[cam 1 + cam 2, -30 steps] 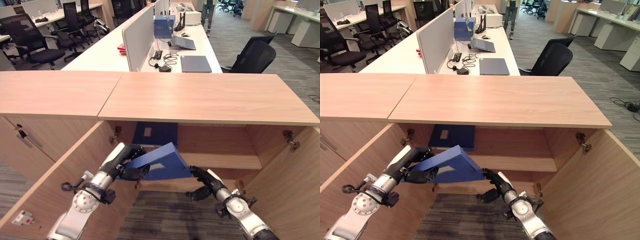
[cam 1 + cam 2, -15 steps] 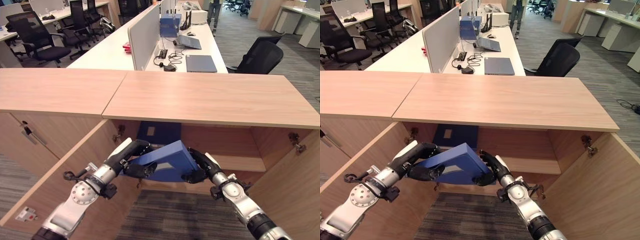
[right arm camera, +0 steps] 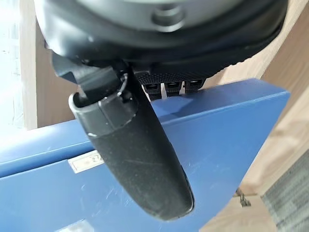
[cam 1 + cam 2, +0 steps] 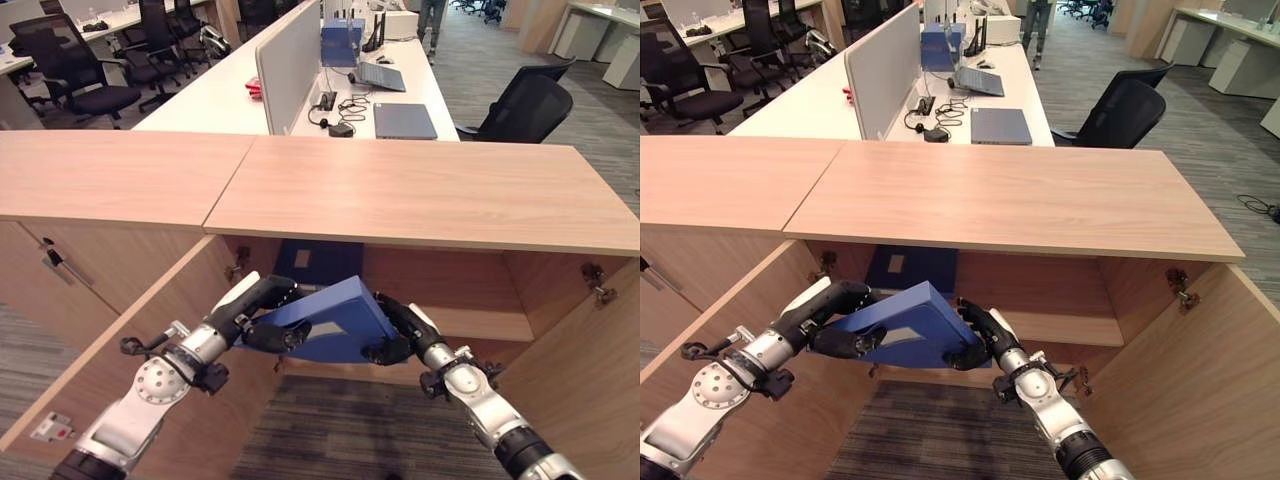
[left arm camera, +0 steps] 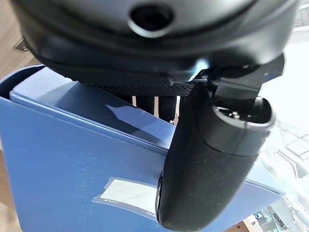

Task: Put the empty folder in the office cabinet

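Observation:
A blue folder [image 4: 330, 322] is held tilted in the open mouth of the wooden cabinet [image 4: 420, 195], just under its top and in front of the shelf [image 4: 470, 322]. My left hand [image 4: 262, 310] grips its left end, thumb across the face and fingers over the top edge. My right hand [image 4: 395, 330] is around its right end, still open. The left wrist view shows the thumb [image 5: 207, 159] pressed on the folder [image 5: 63, 183]; in the right wrist view the thumb [image 3: 135, 159] lies on the folder [image 3: 227, 140].
A second blue folder [image 4: 315, 262] lies flat on the cabinet's shelf. Both cabinet doors [image 4: 130, 370] hang open at the sides. Beyond the cabinet top are a desk [image 4: 400, 90] with laptops, a divider panel and black office chairs [image 4: 525, 105].
My right hand rose from below the folder and came around its right end, still open. The folder lifted slightly and sits further into the cabinet opening. The camera shifted a little.

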Available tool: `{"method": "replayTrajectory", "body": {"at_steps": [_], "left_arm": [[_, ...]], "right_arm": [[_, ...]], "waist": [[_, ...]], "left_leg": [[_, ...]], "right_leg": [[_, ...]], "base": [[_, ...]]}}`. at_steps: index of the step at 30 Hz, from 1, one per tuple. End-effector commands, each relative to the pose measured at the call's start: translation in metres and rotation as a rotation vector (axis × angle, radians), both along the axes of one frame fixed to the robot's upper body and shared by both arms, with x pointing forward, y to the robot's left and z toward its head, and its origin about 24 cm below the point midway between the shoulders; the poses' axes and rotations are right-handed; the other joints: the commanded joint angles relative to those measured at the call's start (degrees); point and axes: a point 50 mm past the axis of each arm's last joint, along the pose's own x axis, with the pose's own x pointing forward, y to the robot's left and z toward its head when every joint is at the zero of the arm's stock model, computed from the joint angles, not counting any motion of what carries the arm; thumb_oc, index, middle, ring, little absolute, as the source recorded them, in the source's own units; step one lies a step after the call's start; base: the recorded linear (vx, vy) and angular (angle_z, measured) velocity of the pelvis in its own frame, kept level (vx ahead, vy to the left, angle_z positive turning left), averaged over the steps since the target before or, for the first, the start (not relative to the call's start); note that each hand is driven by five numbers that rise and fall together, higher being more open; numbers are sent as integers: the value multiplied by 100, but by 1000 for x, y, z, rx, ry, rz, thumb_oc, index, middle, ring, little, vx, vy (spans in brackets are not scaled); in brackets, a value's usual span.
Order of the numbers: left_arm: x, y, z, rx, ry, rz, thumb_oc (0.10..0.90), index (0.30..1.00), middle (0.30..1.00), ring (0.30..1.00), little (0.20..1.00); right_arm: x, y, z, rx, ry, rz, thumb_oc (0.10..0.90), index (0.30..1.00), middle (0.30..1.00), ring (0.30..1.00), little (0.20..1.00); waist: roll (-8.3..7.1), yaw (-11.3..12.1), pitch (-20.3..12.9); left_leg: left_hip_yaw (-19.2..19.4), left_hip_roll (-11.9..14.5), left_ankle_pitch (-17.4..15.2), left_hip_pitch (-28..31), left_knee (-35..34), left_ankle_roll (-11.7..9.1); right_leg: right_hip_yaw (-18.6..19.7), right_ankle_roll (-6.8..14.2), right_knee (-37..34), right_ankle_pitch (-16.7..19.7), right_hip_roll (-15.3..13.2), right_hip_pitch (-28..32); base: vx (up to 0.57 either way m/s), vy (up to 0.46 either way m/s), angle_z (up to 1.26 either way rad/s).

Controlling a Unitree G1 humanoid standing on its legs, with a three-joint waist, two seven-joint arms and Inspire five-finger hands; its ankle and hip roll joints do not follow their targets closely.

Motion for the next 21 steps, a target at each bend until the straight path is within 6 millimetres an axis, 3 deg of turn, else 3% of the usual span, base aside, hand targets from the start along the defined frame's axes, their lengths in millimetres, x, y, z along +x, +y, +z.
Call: {"method": "replayTrajectory", "body": {"at_steps": [1,5,14,15,16,18,21], "left_arm": [[5,-55,65,-386,-193,-350,400,300,300,300,300],[5,-58,68,-532,-175,-368,400,300,300,300,300],[5,-51,60,-547,-155,-330,400,300,300,300,300],[5,-49,57,-543,-151,-312,444,366,366,366,366],[6,-46,51,-548,-149,-265,800,900,900,900,900],[7,-44,46,-559,-143,-230,800,900,900,900,900],[5,-16,1,-549,-39,33,800,900,900,900,900]], "right_arm": [[26,47,70,298,-241,216,400,300,300,300,300],[13,52,47,350,-133,227,400,300,300,300,300],[8,46,34,374,-71,204,400,300,300,300,300],[7,43,33,364,-73,195,400,300,300,300,300],[7,39,31,349,-74,173,400,300,300,300,300],[6,35,29,341,-73,156,400,300,300,300,300],[-11,-3,9,219,-26,35,400,300,300,300,300]], "waist": [[-70,-24,-260],[-82,-67,-283],[-99,-71,-315],[-100,-73,-318],[-105,-76,-320],[-102,-82,-314],[-105,-125,-292]], "left_leg": [[324,-192,-336,38,-15,-65],[307,-193,-336,43,-15,-73],[285,-192,-338,47,-15,-77],[285,-193,-339,49,-15,-75],[277,-193,-335,51,-15,-71],[271,-193,-334,47,-15,-71],[270,-195,-333,27,-15,-51]], "right_leg": [[-144,413,53,-653,-76,557],[-148,404,53,-664,-71,566],[-158,403,53,-682,-69,583],[-159,401,53,-685,-69,585],[-158,394,53,-684,-71,580],[-156,390,53,-683,-73,579],[-181,394,53,-675,-79,552]], "base": [[0,0,0],[0,0,0],[0,0,0],[0,0,0],[0,0,0],[0,0,0],[0,0,0]]}}
